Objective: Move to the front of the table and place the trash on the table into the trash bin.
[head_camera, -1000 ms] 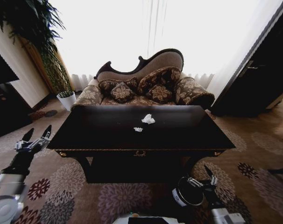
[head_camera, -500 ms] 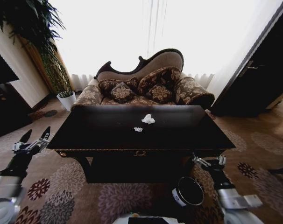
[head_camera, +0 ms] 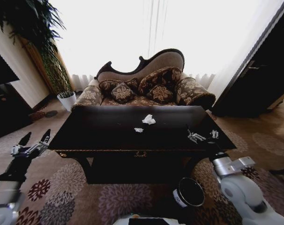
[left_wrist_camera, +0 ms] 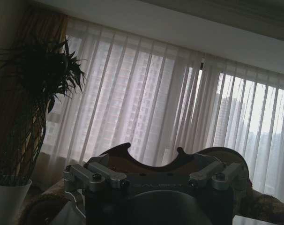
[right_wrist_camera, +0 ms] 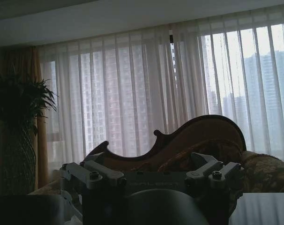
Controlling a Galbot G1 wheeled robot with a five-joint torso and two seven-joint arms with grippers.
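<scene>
The right gripper (head_camera: 201,136) hangs wide open and empty over the desk (head_camera: 109,136), paper wads (head_camera: 148,119) well off to its left and slightly beyond, bin (head_camera: 189,192) below on the floor; the reach looks just begun, needing leftward travel.

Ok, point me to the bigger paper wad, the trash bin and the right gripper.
Bigger paper wad (head_camera: 149,119): head view, middle of the crumpled white wad on the table.
Trash bin (head_camera: 180,198): head view, white label on its side.
Right gripper (head_camera: 201,135): head view, midway between its open fingertips, over the table's right end.
</scene>
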